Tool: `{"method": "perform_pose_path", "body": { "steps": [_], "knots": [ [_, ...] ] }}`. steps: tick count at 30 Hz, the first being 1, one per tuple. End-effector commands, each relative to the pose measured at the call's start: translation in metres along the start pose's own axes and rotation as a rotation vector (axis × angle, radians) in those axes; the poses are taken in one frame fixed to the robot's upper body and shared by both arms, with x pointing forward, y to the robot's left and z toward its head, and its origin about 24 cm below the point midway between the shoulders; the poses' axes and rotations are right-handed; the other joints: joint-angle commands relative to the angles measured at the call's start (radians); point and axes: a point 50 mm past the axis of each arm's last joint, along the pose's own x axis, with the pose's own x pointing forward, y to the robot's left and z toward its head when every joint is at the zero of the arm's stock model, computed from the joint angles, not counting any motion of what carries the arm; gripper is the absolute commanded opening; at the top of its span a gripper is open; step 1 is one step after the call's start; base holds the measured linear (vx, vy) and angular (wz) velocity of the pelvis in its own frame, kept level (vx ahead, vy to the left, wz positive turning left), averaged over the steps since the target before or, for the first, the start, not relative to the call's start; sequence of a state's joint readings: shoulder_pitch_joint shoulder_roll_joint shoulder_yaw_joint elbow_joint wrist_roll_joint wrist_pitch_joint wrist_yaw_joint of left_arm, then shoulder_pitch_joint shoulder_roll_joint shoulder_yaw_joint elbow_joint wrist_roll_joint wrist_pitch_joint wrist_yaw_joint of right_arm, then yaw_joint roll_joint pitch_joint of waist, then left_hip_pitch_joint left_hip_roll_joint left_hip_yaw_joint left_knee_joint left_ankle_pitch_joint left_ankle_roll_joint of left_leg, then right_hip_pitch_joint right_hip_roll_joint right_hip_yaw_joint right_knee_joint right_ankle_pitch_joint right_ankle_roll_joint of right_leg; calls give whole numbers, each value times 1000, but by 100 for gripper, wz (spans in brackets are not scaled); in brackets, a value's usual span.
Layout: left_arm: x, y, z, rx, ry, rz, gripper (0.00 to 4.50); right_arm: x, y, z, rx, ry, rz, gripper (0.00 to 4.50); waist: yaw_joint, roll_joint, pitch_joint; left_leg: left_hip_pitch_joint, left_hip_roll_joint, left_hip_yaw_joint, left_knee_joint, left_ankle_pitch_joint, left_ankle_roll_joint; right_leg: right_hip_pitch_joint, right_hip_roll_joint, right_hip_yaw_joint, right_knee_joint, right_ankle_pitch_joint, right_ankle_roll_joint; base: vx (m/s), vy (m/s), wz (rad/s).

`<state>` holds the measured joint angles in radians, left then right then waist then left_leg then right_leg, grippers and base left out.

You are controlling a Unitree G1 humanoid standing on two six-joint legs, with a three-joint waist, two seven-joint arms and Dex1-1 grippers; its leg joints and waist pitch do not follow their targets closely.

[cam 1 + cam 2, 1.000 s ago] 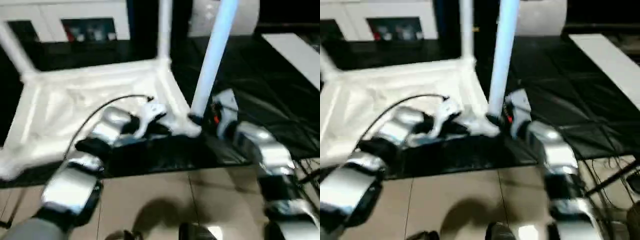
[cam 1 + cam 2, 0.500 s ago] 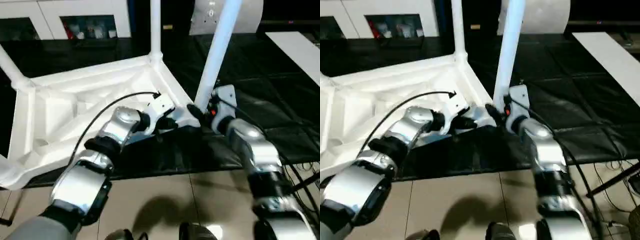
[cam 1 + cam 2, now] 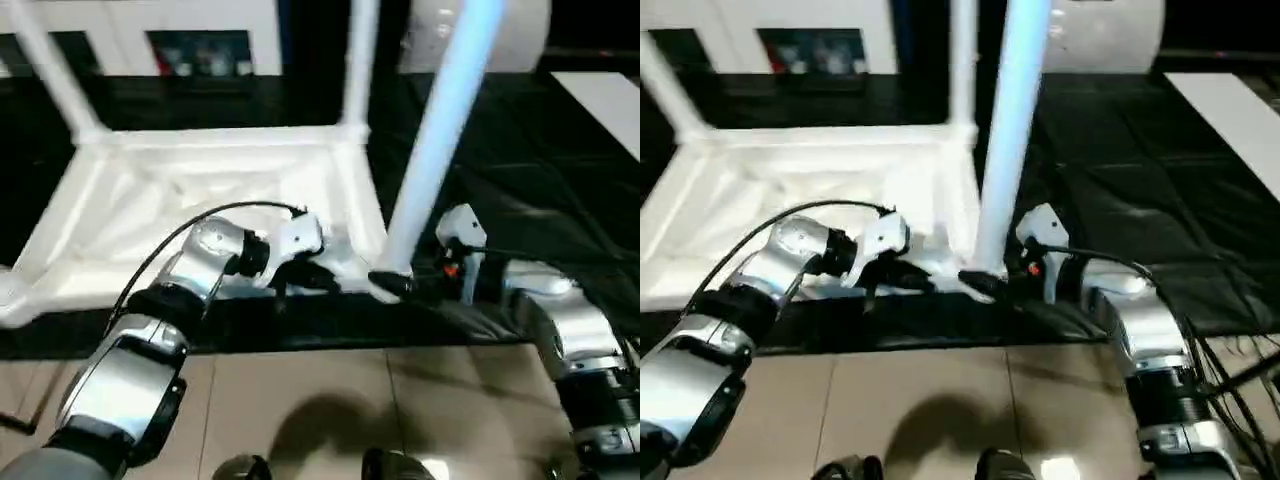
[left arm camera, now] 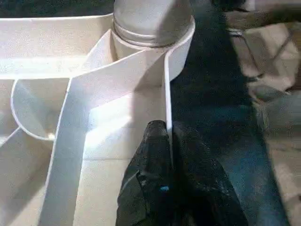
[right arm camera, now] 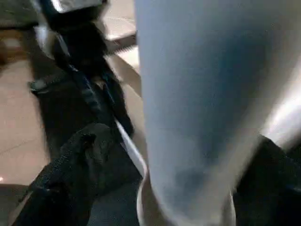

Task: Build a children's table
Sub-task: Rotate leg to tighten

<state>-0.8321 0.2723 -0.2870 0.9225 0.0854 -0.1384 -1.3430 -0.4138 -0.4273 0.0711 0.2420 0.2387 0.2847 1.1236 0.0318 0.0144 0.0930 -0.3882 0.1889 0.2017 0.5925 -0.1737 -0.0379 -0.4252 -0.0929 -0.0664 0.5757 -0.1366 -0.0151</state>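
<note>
The upturned table top (image 3: 210,200) is seen lying on the black surface (image 3: 520,170), three legs standing in its sockets. The near leg (image 3: 440,130), at about four o'clock of the top, is flanked by the right claw (image 5: 155,155), whose fingers (image 5: 70,155) stand spread around it. The rim wall beside that socket is pinched by the clenched left claw (image 4: 169,146). If only loosely seated, the leg could tip once unsupported.

The table top (image 3: 200,190) lies upside down before me on the mat (image 3: 560,200), legs up, nearest leg (image 3: 440,140) at its right corner.
</note>
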Motion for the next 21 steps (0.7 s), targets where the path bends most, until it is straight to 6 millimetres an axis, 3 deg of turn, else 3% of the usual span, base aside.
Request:
{"method": "perform_pose_path", "body": {
  "steps": [1,5,6,12,21],
  "knots": [
    [-2,-4,10,91,-3,-99,0,-8,5,2,7,12,114,362,0,-6,-82,30,47,-12,-67,-234,93,58,-47,38,-62,-268,-267,0,0,0],
    [-8,-9,6,121,34,-173,0,-13,10,0,25,59,266,325,8,-9,-81,26,45,-12,-66,-223,98,59,-50,39,-59,-265,-262,0,0,0],
    [-8,-9,6,121,34,-174,0,-13,10,0,25,60,267,317,8,-13,-80,25,45,-12,-66,-225,96,59,-51,39,-60,-276,-259,0,0,0],
    [-12,-11,6,131,38,-205,0,-14,9,0,26,82,322,252,12,-11,-81,26,45,-13,-66,-211,86,57,-51,39,-59,-285,-254,0,0,0],
    [-14,-9,7,130,37,-198,0,-13,13,0,43,71,369,205,16,-10,-80,26,44,-13,-66,-206,86,57,-50,38,-59,-289,-250,0,0,0]
  ]
}}
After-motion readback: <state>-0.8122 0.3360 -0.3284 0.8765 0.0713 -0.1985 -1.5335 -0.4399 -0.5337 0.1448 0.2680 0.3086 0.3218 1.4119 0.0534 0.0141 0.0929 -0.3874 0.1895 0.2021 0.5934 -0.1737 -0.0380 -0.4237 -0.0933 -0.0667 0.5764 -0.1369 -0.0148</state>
